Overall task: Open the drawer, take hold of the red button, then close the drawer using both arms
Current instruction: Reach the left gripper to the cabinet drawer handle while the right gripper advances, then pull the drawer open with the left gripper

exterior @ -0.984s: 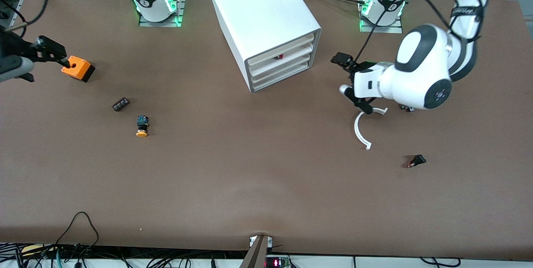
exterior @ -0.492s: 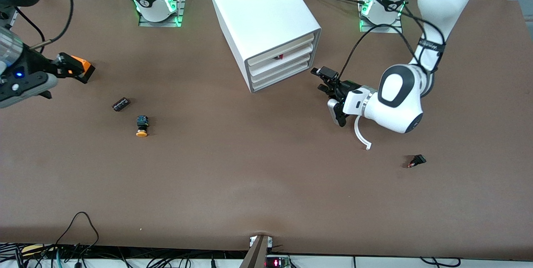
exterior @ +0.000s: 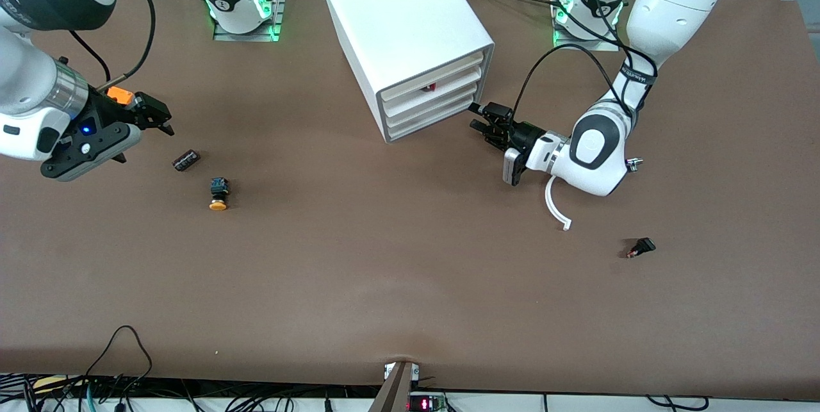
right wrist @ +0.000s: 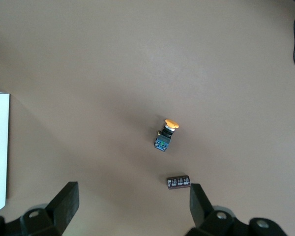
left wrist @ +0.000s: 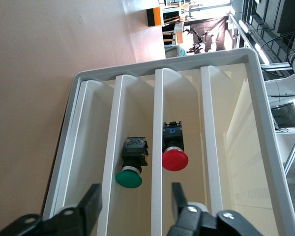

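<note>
Your left gripper (exterior: 477,116) has swung in to the drawer (exterior: 430,87) front, half-spread and holding nothing, so the pull comes next; your right gripper (exterior: 157,118) hovers over the counter (exterior: 410,284), spread wide.

light: bright, even overhead | shadows: soft, short under table (exterior: 410,284) items | glare: windows, left wrist view

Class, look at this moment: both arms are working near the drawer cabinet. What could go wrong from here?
1. The left gripper, jaws apart, is right in front of the cabinet; it might catch the wrong drawer front.
2. A green button lies one drawer from the red button; a mix-up is possible.
</note>
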